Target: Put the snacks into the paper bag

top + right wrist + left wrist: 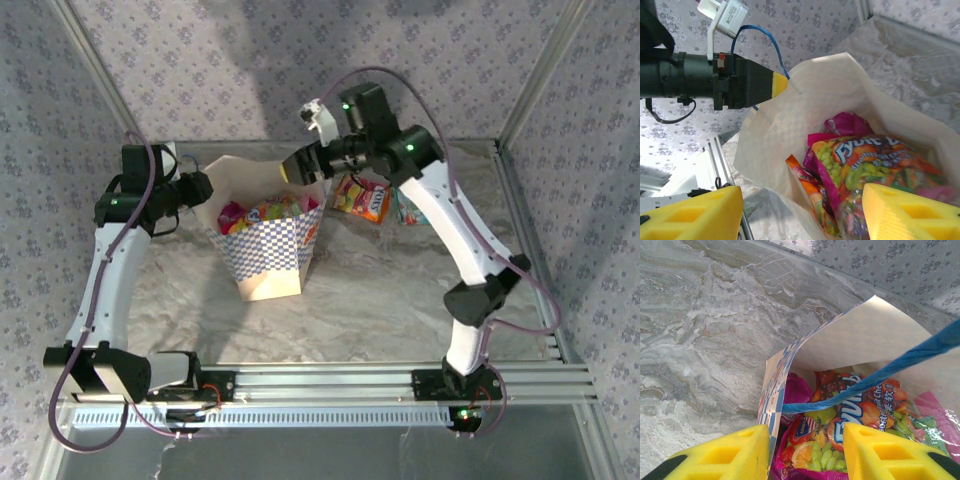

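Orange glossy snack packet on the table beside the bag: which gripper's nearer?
Right. Right gripper hovers at the checkered paper bag's rim beside the orange packet; left gripper straddles the opposite rim.

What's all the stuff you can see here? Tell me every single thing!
paper bag: one, cream with a blue-and-white checked band and blue cord handles, standing open mid-table
packets in the bag: at least three, multicoloured with pink edges, orange, purple-pink; exact count hidden
orange packet: one, orange-yellow, on the table right of the bag
teal-white packet: one, teal and white, beside the orange one, partly behind the right arm
table: one, grey marbled
walls: three, grey flowered, around the table
left arm: one, white and black, left of the bag; yellow jaws apart astride the bag's wall
right arm: one, white and black; yellow jaws open above the bag
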